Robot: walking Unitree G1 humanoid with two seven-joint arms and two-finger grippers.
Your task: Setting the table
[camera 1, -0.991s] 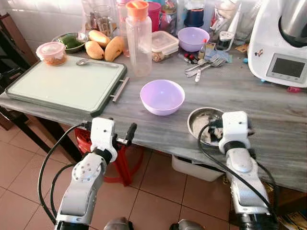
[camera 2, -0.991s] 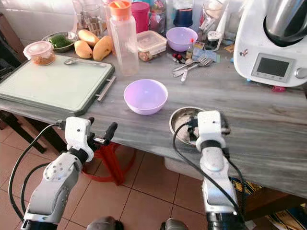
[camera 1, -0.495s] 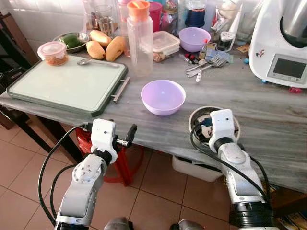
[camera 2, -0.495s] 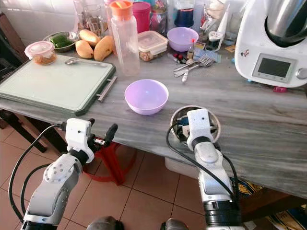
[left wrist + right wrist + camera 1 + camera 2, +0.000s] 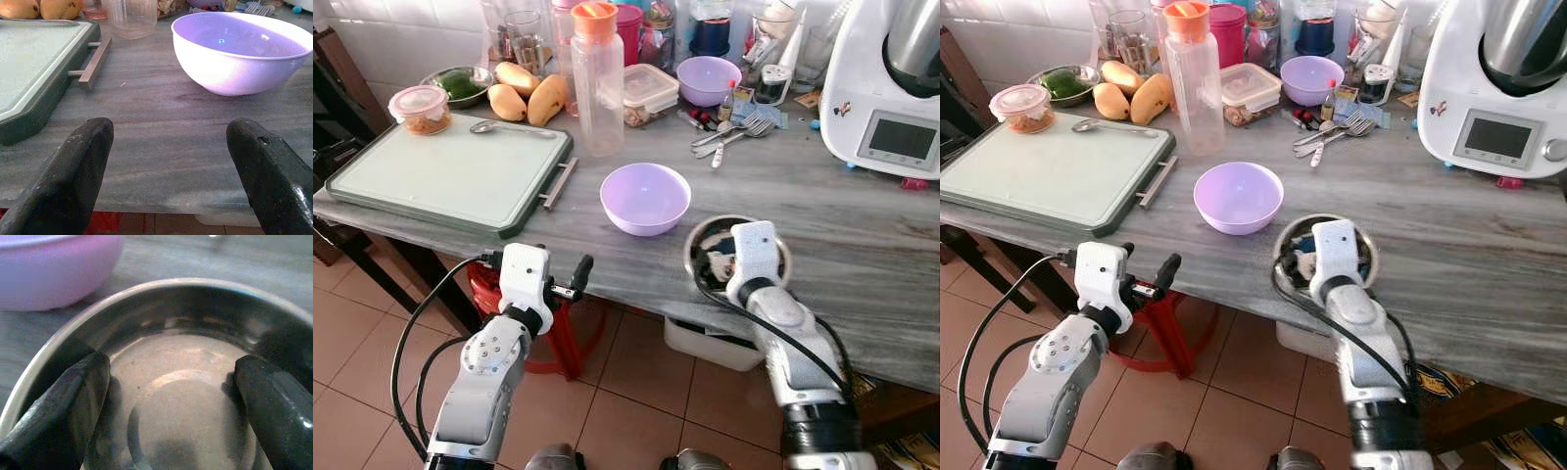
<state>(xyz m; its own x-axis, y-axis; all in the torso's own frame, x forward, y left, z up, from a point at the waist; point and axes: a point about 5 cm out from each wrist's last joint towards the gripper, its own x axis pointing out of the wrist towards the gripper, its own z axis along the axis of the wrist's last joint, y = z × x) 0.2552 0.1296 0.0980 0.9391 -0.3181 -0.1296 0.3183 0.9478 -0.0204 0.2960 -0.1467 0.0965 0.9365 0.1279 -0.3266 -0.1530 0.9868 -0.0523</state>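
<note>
Nearest, the left hand (image 5: 576,277) hangs at the front edge of the grey wood-grain desk (image 5: 862,211), its two black fingers spread wide and holding nothing. At its 3 o'clock the right hand (image 5: 171,396) reaches into the one round steel bowl (image 5: 707,241), fingers parted inside the rim against the walls; whether they grip it I cannot tell. Just at 11 o'clock of that bowl sits a smooth lilac plastic bowl (image 5: 645,197); a second lilac bowl (image 5: 708,78) stands far back. A green-rimmed rectangular tray (image 5: 440,174) with one spoon (image 5: 499,126) lies at 10 o'clock. Beyond: three mangoes (image 5: 527,93), a clear bottle (image 5: 598,78) with orange cap, two forks (image 5: 734,133), a white kitchen machine (image 5: 886,93). No writing is legible
</note>
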